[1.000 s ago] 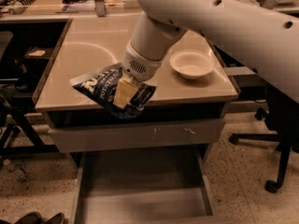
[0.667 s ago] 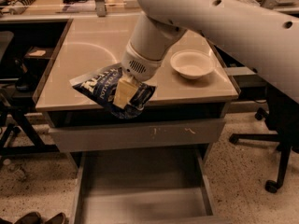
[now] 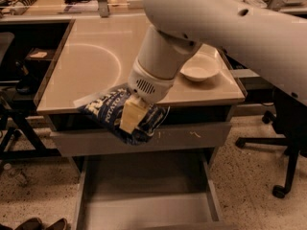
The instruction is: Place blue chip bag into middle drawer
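Note:
The blue chip bag [image 3: 108, 110] is dark navy with white lettering and hangs in the air at the table's front edge. My gripper [image 3: 130, 119] is shut on the bag, a pale finger [image 3: 132, 113] pressed across its middle. The bag sits over the closed grey drawer front with pale scratches [image 3: 192, 135]. Below it the middle drawer [image 3: 144, 213] stands pulled out, a wide shallow grey tray with a flat floor. My white arm comes in from the upper right and hides part of the table.
A white bowl [image 3: 200, 67] sits on the beige table [image 3: 91, 61] at the right. An office chair base [image 3: 283, 176] stands at the right on the speckled floor. Shoes [image 3: 43, 223] lie at the lower left. Dark furniture stands at the left.
My gripper and the bag have moved slightly forward and down, off the table top and past its front edge.

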`<state>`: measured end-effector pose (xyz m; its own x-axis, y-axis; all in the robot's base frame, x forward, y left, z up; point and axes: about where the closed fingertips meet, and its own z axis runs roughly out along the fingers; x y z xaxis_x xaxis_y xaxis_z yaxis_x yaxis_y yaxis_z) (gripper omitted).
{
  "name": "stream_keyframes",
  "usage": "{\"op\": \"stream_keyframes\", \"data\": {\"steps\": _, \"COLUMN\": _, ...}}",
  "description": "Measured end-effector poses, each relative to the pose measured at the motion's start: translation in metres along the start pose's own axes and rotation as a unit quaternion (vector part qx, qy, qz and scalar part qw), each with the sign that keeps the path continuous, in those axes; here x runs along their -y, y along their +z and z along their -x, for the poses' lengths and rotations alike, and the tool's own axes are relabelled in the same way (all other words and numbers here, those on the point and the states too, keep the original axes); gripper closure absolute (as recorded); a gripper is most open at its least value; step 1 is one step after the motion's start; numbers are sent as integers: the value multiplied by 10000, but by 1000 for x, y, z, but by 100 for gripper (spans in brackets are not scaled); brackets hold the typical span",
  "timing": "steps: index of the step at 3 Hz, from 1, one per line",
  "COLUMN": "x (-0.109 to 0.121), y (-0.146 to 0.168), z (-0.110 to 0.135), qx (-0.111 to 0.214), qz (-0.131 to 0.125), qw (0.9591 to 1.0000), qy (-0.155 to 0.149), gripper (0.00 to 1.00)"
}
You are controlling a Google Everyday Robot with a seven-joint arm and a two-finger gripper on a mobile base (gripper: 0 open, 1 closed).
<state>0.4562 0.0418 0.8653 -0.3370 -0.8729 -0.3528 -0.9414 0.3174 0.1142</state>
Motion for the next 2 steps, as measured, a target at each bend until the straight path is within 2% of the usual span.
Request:
{"op": "stream_keyframes", "data": {"steps": 1, "x": -39, "y": 26, "z": -39, "qx": -11, "qz": 402, "qw": 9981, "qy": 465, "gripper": 100}}
{"op": "stream_keyframes", "data": {"steps": 2, "x": -44, "y": 33, "z": -49, "qx": -91, "qz": 484, "qw": 9973, "qy": 541, "gripper": 100}}
